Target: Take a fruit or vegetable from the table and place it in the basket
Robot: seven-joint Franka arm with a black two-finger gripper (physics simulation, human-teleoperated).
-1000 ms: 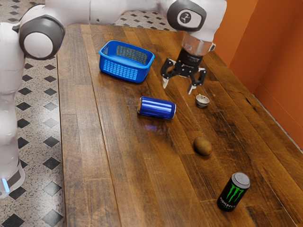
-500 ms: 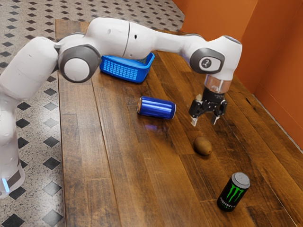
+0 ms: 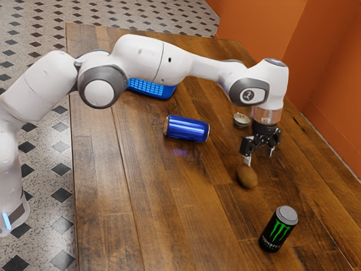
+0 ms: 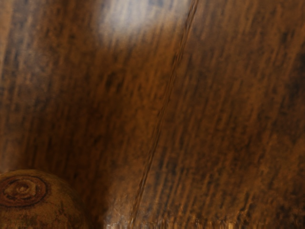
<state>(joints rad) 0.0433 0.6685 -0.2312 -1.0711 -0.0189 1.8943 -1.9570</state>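
- The black two-finger gripper (image 3: pixel 260 157), right of centre in the exterior view, has its fingers spread well apart. You have nothing held between them.
- Just under it is the brown, oval, kiwi-like fruit (image 3: pixel 247 176), on the table. One fingertip is at its upper side, maybe touching; this I cannot tell surely.
- For the progress: your gripper is at the fruit, but the grasp is not made. I think you should first centre the fingers around the fruit, because it seems to be more under one finger and could roll. Then the lift, the carry and the release are left.
- The blue plastic basket with holes (image 3: pixel 151 88) is at the upper left, partly behind the white jointed arm (image 3: pixel 146 61). The fruit is well apart from it.
- The small pale bowl (image 3: pixel 241 119) is behind the fruit, the shiny blue can (image 3: pixel 186 129) lies near the centre, and the black can with green mark (image 3: pixel 278 228) stands upright at the lower right.
- The surface is a brown plank table (image 3: pixel 141 209). Around it you see the speckled floor with dark diamonds (image 3: pixel 44 149) on the left and orange walls (image 3: pixel 327 68) at the upper right.
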